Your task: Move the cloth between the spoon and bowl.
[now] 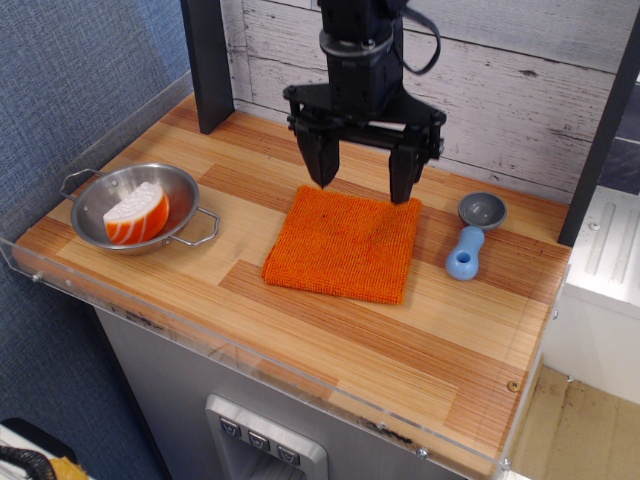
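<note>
The bright orange cloth (pixel 345 245) lies flat on the wooden table, between the steel bowl (pixel 112 190) at the left and the blue-handled spoon (pixel 468 240) at the right. The bowl holds an orange-and-white slice-shaped object (pixel 136 213). The spoon's grey scoop points to the back. My black gripper (pixel 363 184) hangs open and empty above the cloth's back edge, not touching it.
A dark post (pixel 207 60) stands at the back left, and a white plank wall (pixel 520 70) runs behind the table. A clear acrylic rim (pixel 250 350) lines the front and left edges. Bare wood (pixel 400 350) lies in front of the cloth.
</note>
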You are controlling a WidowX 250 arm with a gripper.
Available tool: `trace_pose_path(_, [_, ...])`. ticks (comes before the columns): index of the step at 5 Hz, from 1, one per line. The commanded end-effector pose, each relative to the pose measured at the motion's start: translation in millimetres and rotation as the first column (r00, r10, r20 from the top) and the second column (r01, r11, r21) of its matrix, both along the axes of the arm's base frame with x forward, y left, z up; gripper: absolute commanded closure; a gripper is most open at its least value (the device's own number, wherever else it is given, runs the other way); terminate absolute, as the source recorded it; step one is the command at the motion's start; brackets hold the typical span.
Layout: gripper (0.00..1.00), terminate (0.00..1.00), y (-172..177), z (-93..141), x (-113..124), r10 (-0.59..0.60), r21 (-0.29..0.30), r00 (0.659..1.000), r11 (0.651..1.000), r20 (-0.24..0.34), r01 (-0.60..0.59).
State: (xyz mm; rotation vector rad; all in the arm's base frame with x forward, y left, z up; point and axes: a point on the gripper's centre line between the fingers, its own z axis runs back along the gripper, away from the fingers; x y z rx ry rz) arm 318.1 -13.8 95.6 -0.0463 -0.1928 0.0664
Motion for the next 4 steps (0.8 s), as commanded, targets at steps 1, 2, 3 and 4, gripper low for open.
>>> trace_pose_path(1, [0.0, 0.0, 0.7, 24.1, 5.8, -0.042, 0.009, 0.992, 0.999, 0.115, 0.041])
trace_pose_path(2, [0.0, 0.0, 1.3, 27.5, 7.9, -0.119, 0.001, 0.99, 0.993, 0.077, 0.119])
trace_pose_path(3, [0.0, 0.0, 1.3, 27.5, 7.9, -0.119, 0.001, 0.99, 0.993, 0.077, 0.119])
trace_pose_path(4, [0.0, 1.0, 1.3, 27.5, 7.9, -0.119, 0.001, 0.99, 0.993, 0.077, 0.119])
